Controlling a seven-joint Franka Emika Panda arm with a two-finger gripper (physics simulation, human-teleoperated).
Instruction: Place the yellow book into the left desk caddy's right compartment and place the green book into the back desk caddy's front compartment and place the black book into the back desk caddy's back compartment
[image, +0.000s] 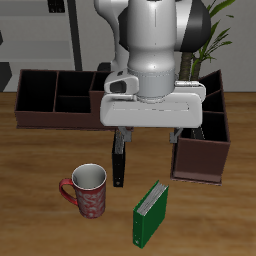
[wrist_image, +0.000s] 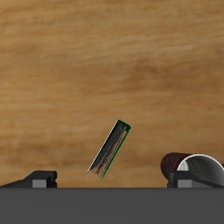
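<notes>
My gripper (image: 148, 138) hangs open above the table with nothing between its fingers. The slim black book (image: 119, 165) stands upright just below one finger (image: 122, 136). Nearer the front edge, the green book (image: 150, 215) stands on the table; the wrist view shows it from above as the green book (wrist_image: 111, 149). The back desk caddy (image: 55, 112) is the wide dark brown box behind the mug. The left desk caddy (image: 200, 165), seen end on, sits on the other side of the arm. The yellow book is out of view.
A red patterned mug (image: 87, 190) stands near the black book; the mug (wrist_image: 188, 164) also shows in the wrist view beside one finger. The robot's white body hides the middle of the back area. A potted plant (image: 215, 40) stands behind the left desk caddy.
</notes>
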